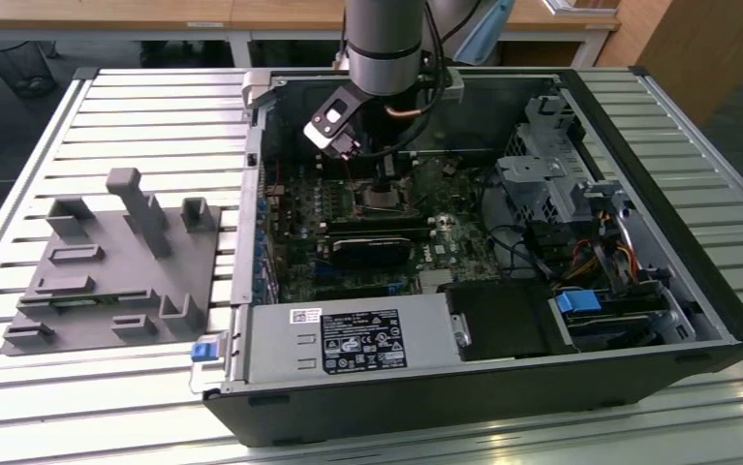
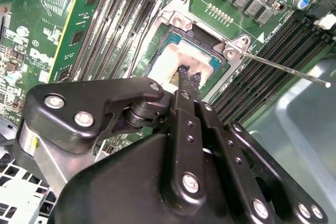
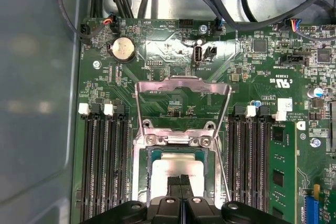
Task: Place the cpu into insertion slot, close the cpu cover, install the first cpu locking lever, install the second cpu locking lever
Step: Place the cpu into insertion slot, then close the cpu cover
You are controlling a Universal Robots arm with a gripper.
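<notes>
One cpu (image 3: 176,167), a flat square with a pale silvery top, is sitting in the one insertion slot (image 3: 143,182) on the green board. The one cpu cover (image 3: 184,83), a thin silvery frame with a cut-out middle, is standing open, and one thin wire lever (image 2: 283,69) is sticking out sideways. The arm (image 1: 385,39) is reaching straight down into the open black case (image 1: 540,387), with the black gripper (image 3: 181,181) pressing both fingers together, nothing between them, tips right at the cpu's top.
</notes>
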